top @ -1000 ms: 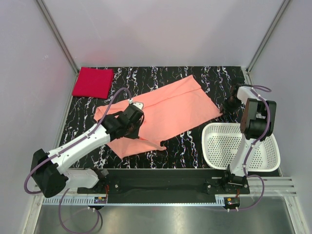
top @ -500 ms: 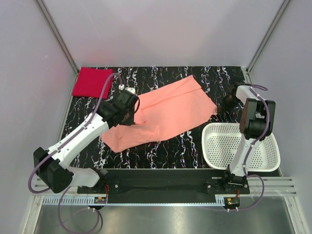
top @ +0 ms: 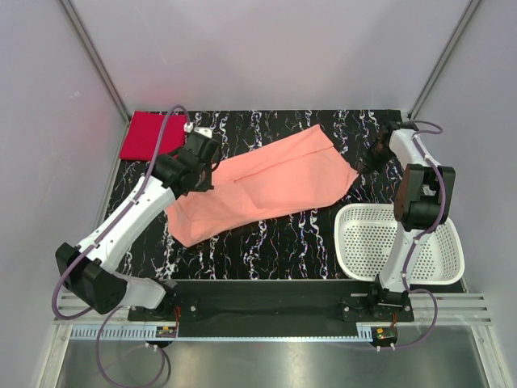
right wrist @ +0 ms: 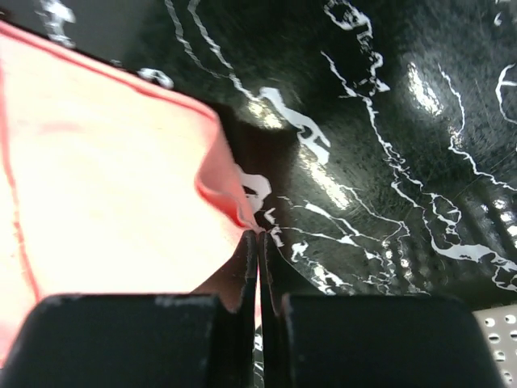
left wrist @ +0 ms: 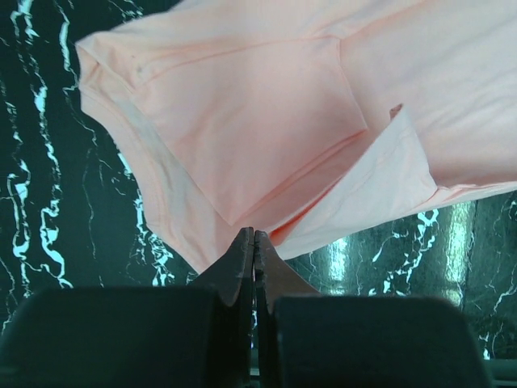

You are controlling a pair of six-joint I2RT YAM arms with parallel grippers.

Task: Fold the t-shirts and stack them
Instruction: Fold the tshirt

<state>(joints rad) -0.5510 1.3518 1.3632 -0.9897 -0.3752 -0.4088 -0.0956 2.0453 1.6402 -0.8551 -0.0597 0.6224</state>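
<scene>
White walls (top: pixel 266 56) enclose a black, white-veined desk (top: pixel 323 242), on which the work is judged to be about half done. At the far left corner a red t-shirt (top: pixel 153 136) is seen already folded into a neat rectangle and laid flat, so it can be taken as the base of the stack. A pink t-shirt (top: pixel 266 182) is stretched in a long slanted band across the middle of the desk, from the left side towards the far right corner, well apart from the red one. The left gripper (left wrist: pixel 254 238) is pinched shut on the pink t-shirt's hem at its left end, where a sleeve and a turned-over flap can be made out in the left wrist view. The right gripper (right wrist: pixel 258 238) is closed tight on a corner of the same t-shirt at its right end, the cloth being drawn up into a small ridge at the tips. A first lengthwise fold may be under way, though this cannot be settled. Folding the pink t-shirt down to a rectangle and placing it on the red one is left to be done. A white basket (top: pixel 367 242) is seen at the near right corner.
</scene>
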